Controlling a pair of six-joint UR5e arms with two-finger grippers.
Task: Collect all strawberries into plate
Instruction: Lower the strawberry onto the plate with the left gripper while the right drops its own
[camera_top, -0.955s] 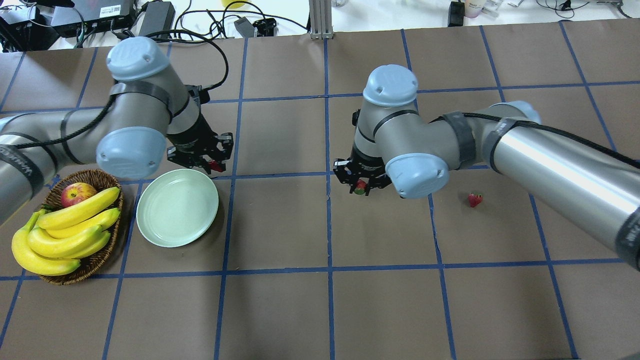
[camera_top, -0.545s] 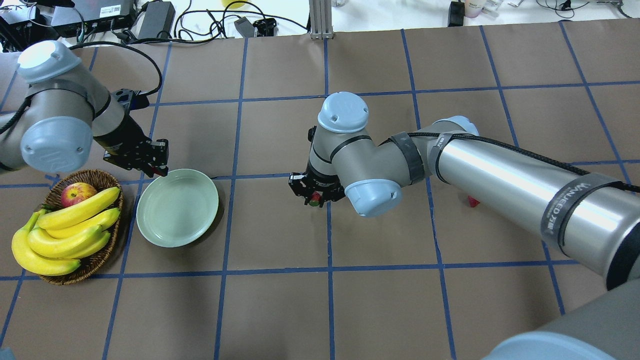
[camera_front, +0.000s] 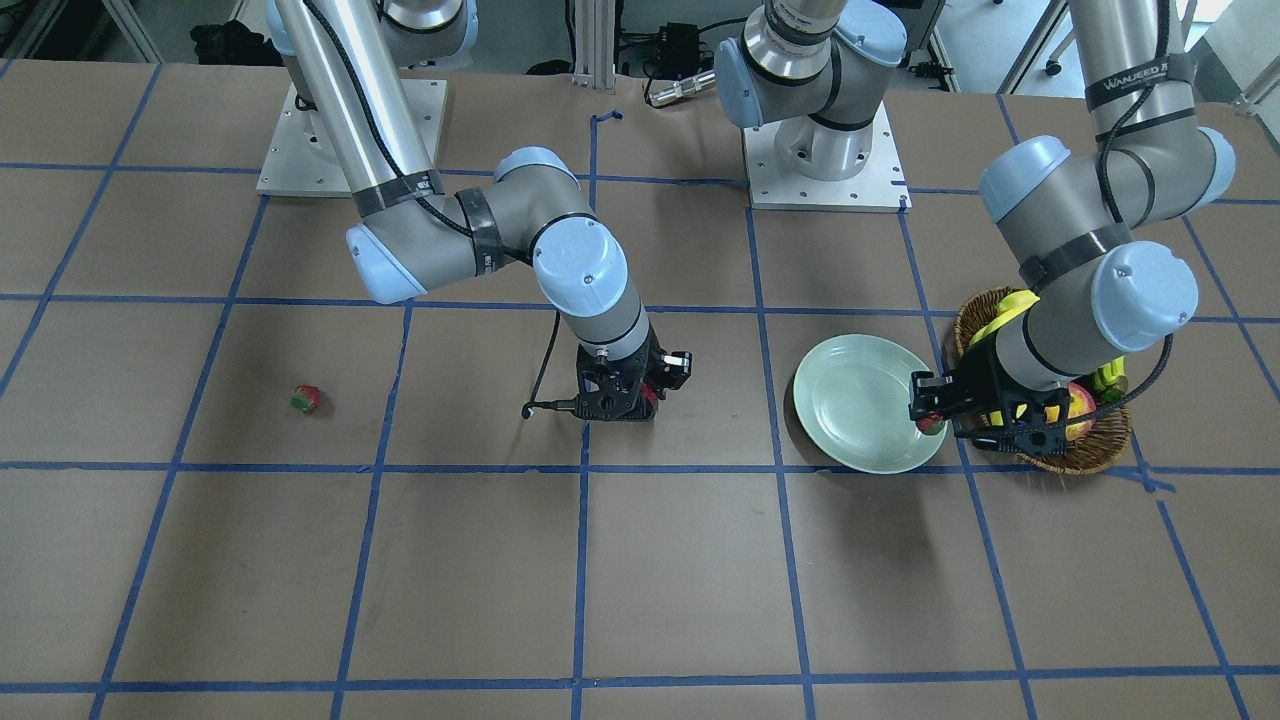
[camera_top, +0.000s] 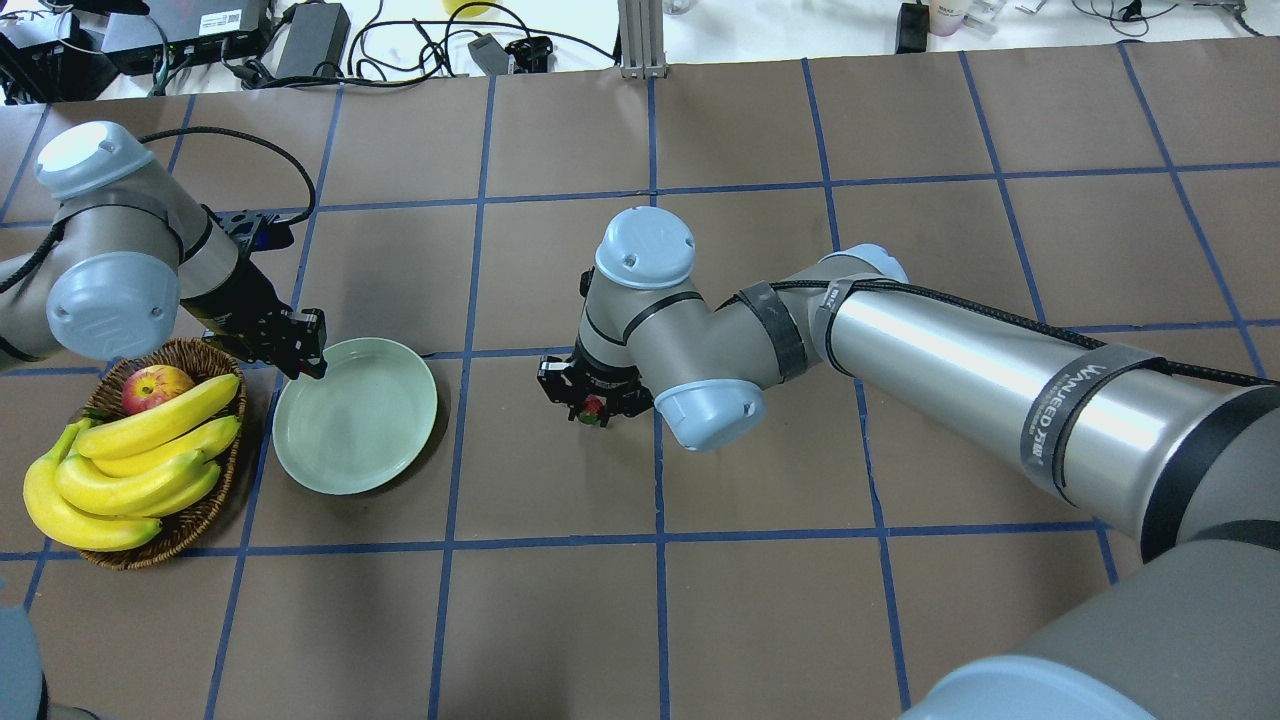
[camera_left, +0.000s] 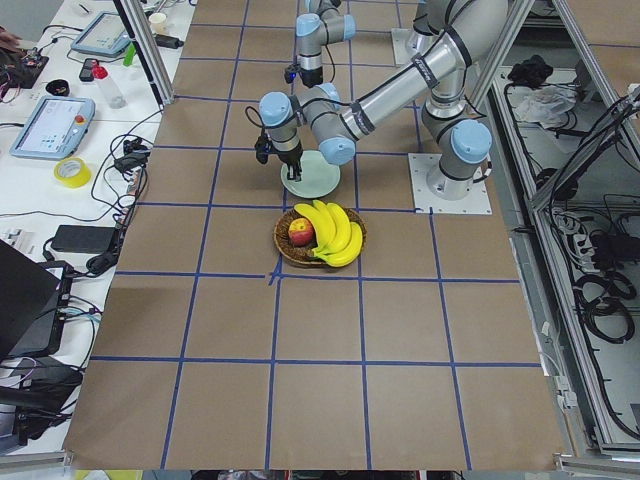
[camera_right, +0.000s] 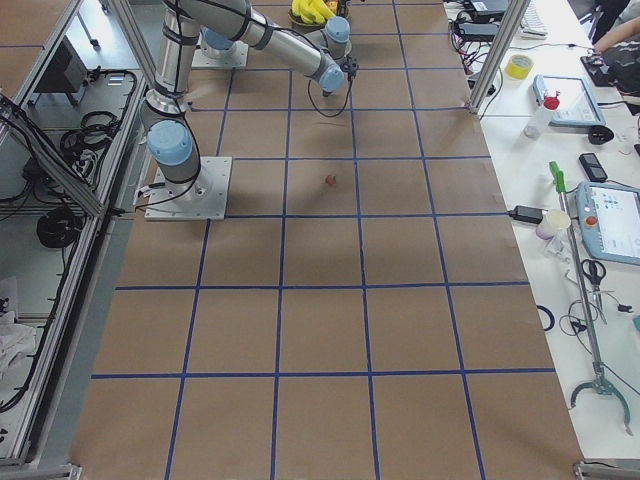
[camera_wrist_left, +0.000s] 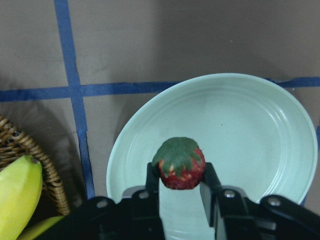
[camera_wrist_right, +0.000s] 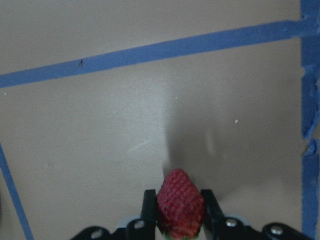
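While the left jaws are clamping one strawberry (camera_wrist_left: 178, 164) over the plate (camera_wrist_left: 260, 125) edge beside the basket (camera_wrist_left: 25, 147), the right jaws are gripping a second strawberry (camera_wrist_right: 180, 204) above the tabletop (camera_top: 760, 620), well apart from the plate. A third strawberry (camera_front: 306, 399) is lying on the tabletop, well apart from both jaws.

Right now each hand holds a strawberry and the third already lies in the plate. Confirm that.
Wrong on the third strawberry: it lies on the table, far from the plate. The front-facing view shows it. The left hand and right hand do each hold one.
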